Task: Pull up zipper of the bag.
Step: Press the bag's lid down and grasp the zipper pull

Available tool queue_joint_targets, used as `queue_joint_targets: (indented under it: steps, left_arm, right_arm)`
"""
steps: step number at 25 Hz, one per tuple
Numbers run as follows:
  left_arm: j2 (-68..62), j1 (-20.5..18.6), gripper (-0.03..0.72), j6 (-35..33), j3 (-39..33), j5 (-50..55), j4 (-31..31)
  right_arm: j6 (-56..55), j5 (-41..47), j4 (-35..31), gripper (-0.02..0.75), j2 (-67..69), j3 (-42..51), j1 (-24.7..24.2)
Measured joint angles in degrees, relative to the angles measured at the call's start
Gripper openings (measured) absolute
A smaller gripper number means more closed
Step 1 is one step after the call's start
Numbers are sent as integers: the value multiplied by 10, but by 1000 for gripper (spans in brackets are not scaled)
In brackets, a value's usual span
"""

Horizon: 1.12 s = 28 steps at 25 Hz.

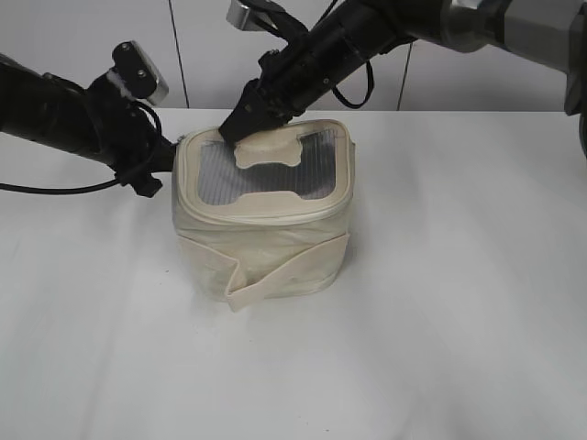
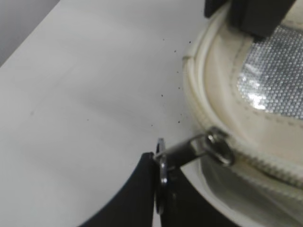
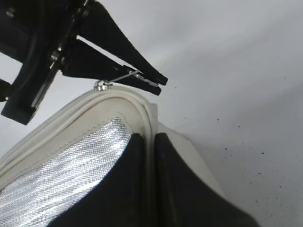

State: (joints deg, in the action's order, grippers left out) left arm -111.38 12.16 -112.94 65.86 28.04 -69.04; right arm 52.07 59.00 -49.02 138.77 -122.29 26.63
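Clamped on a silver pull (image 2: 176,153), our left gripper (image 2: 160,182) holds the ring edge-on between its tips at the bag's left corner, the pull's stem running taut to the slider (image 2: 218,146) on the zipper (image 2: 265,163). We judge the pulling step is done; next we need to let go of the ring and back the left gripper away. Farther back, our right gripper (image 3: 150,156) pinches the lid rim, bracing the bag (image 1: 261,243), which stands upright mid-table (image 1: 459,302).
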Motion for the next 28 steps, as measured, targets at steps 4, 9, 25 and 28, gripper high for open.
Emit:
queue_joint_targets:
  steps: [4,9,25,28]
  left_arm:
    - [4,-1,-4,28,0,-2,16]
    - [30,-4,-4,162,0,10,125]
    - [157,-2,-4,373,-84,54,268]
    - [191,13,-4,374,-129,28,261]
  right_arm:
    - [-4,0,0,45,0,0,0]
    - [-17,0,0,45,0,0,0]
    - [-49,1,-1,45,0,0,0]
    - [-51,4,-6,43,0,0,1]
